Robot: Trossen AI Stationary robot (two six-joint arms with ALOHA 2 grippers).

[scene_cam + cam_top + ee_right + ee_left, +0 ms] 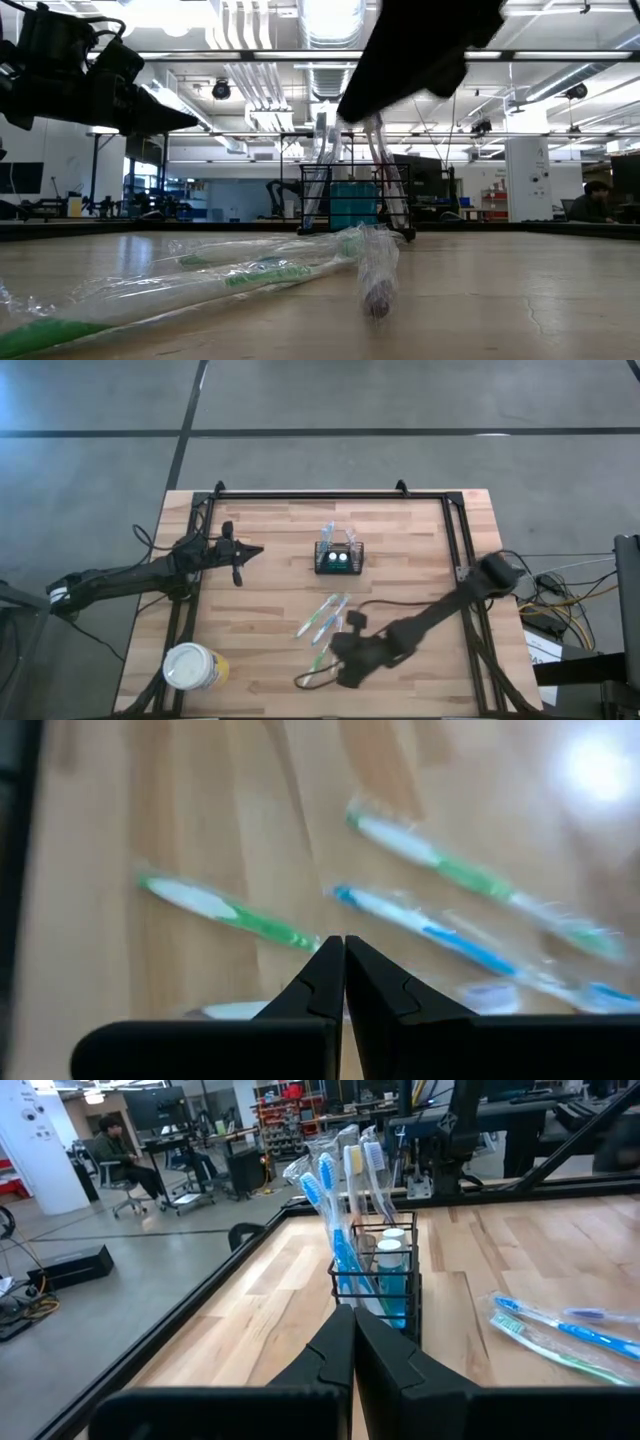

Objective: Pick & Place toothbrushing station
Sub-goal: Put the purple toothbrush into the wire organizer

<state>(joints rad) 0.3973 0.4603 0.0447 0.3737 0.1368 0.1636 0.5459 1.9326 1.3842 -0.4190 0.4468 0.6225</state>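
The step in hand looks like the pick of a loose toothbrush to add to the caddy. Nearest the bench's front edge, the right gripper (345,660) hangs low over the wrapped toothbrushes (322,622), which lie loose on the bench (420,550) on the front side of the toothbrushing station (338,558). Its wrist view shows the two dark fingers pressed tip to tip with nothing between them — jaws closed and empty. The right arm reaches in from the bench's right side, stretched long and angled down toward the front, its gripper just beside the brush nearest the front edge.

By my reading, the next move calls for the jaws to part, straddle one brush across its handle, and close without snagging the crinkled wrap of its neighbours, which lie close together.

Farther back stands the toothbrushing station, upright at mid-bench with several brushes already standing in it. To the station's left and well apart from it, the left gripper (240,555) hovers above the bench, pointing toward the station — its jaws also closed and empty.
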